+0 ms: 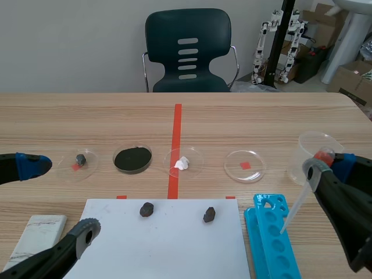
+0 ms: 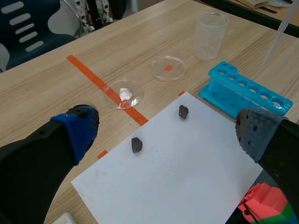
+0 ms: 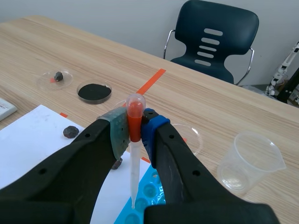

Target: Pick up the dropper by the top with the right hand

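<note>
Broad wooden desk [image 1: 261,122] on view, dark chair [image 1: 187,52] parked behind its far edge. Down at the near edge, a big white sheet [image 1: 174,250], laid across the middle. In from the right edge, the right gripper [image 3: 135,135], clenched on the dropper [image 3: 133,179], with the pads pinching the red section just under its clear cap. Over by the left edge, the left gripper [image 2: 166,133], fingers spread wide, holding nothing. Just right of the sheet, a blue rack [image 1: 273,244] of round holes, running down to the near edge. Beyond it, near the right edge, a clear plastic cup [image 1: 311,148], standing upright. Across mid-desk, a row of four shallow dishes: stone dish [image 1: 80,160], black-powder dish [image 1: 132,158], white-lump dish [image 1: 183,163], empty dish [image 1: 245,165] over a red mark. Now the dropper itself: held clear of the desk, long axis close to upright, cap up, thin tip down, slanting a little toward the near left and hanging over the rack's holes. Smallest last: left stone [image 1: 146,209] and right stone [image 1: 209,215] on the sheet's far strip, well apart.
</note>
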